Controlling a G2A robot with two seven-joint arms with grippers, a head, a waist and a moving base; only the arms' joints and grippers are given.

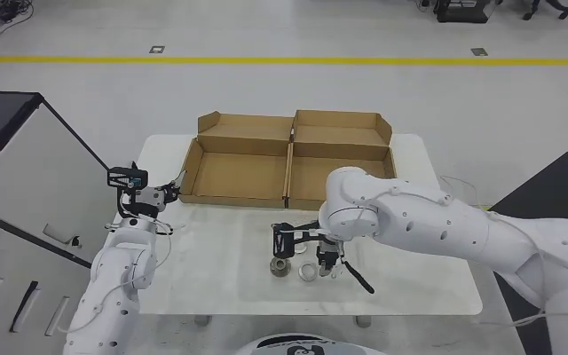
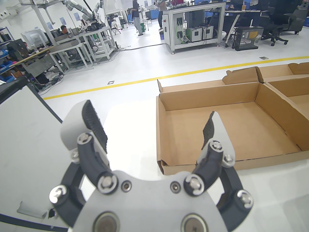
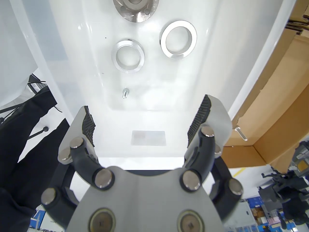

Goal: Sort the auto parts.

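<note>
Left end effector (image 2: 154,129) and right end effector (image 3: 148,117) both released; from above, the right one probably covers the bolt (image 3: 125,93).

Bare table (image 1: 222,266) left of flange (image 1: 280,266); cardboard boxes (image 1: 240,173) wall far side.

The left arm (image 1: 124,266) and right arm (image 1: 417,222) wear glossy white, rounded shells dotted with small dark screw holes. Thin black cables loop at the wrists. The left gripper (image 2: 150,112) and right gripper (image 3: 146,103) match: a silver base plate, black linkages, round silver screws, and black ribbed pads (image 2: 95,124) on pale finger backs.
</note>
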